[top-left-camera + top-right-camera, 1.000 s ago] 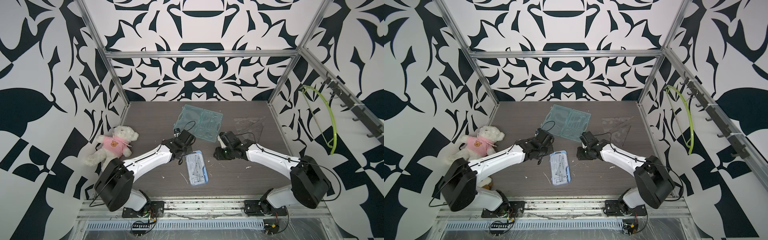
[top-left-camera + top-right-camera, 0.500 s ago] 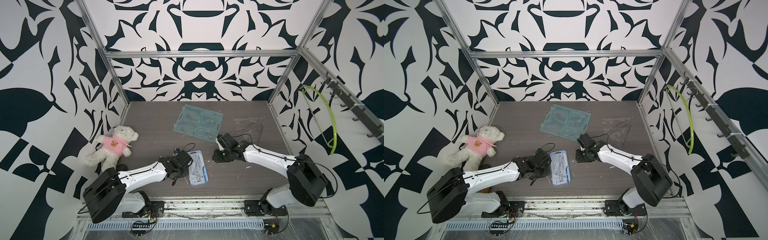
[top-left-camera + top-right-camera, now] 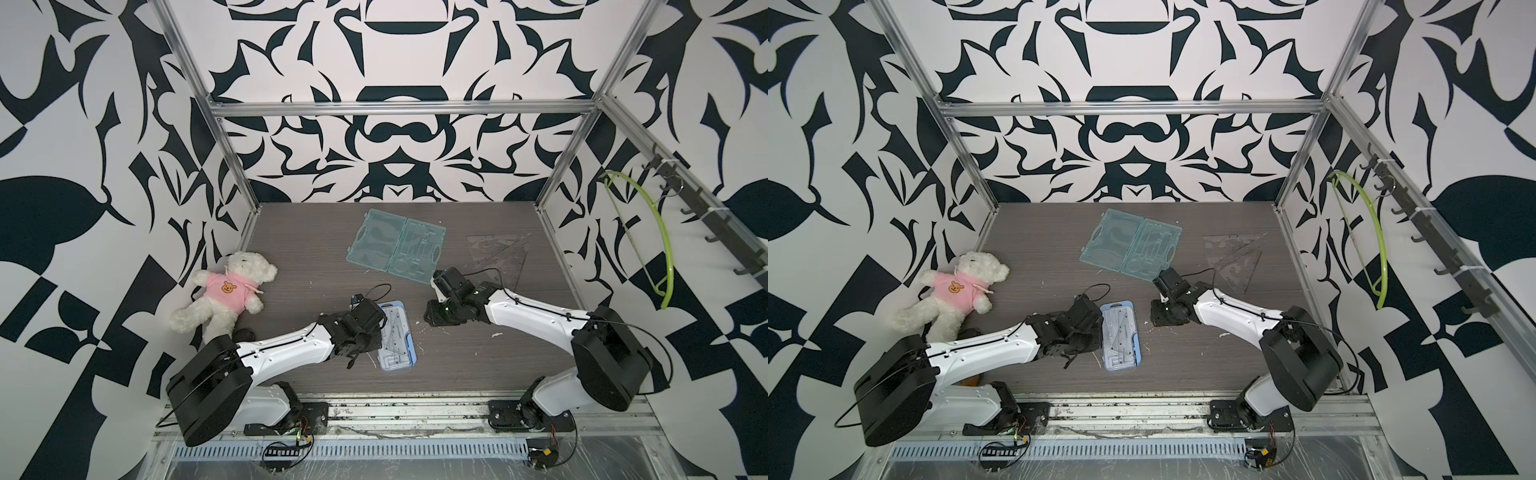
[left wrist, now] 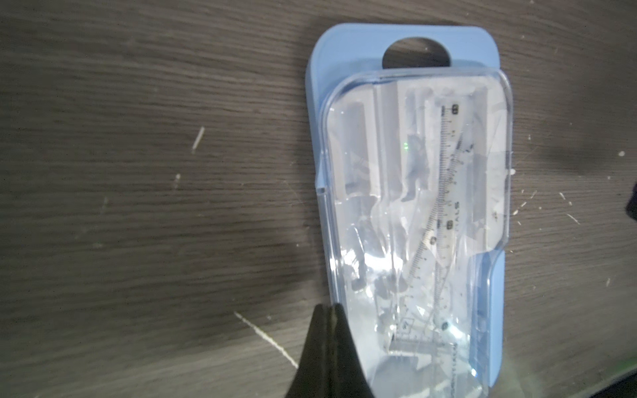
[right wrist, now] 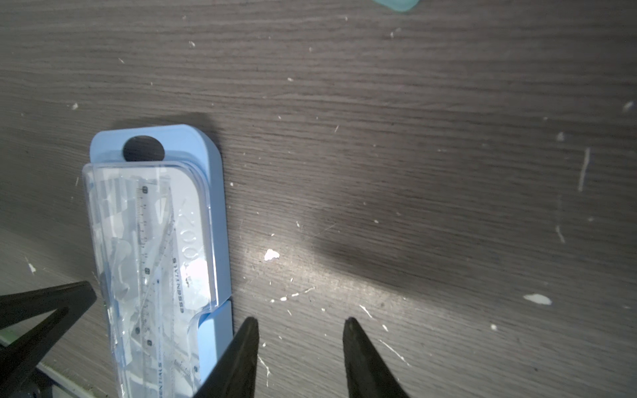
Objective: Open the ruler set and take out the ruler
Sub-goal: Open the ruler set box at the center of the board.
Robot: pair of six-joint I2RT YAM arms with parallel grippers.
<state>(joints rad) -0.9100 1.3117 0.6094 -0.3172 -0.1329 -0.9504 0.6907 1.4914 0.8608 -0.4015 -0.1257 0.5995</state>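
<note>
**Jaws.** The left jaws are fully closed and empty. In the left wrist view their joined tips are pressed to one long edge of the ruler set point(image 4: 413, 206), where the clear lid meets the blue base. The right jaws stand partly open, also empty, with one tip just beside the opposite long edge, over bare surface point(image 5: 413, 172).

**Risks.** The set is clamped by neither arm. A push from the closed tips is judged likely to slide or turn the light case rather than lift its lid. If the lid is sprung abruptly, the contents may be scattered. Little purchase is offered by the smooth clear plastic.

**Containers.** The ruler set lies flat between the arms, towards the front of the surface, with its lid shut. A straight ruler point(image 4: 444, 193) and a set square point(image 4: 424, 248) are seen overlapping inside. A teal case point(image 3: 395, 247) lies open at the back, and its moulded recesses appear empty.
</note>
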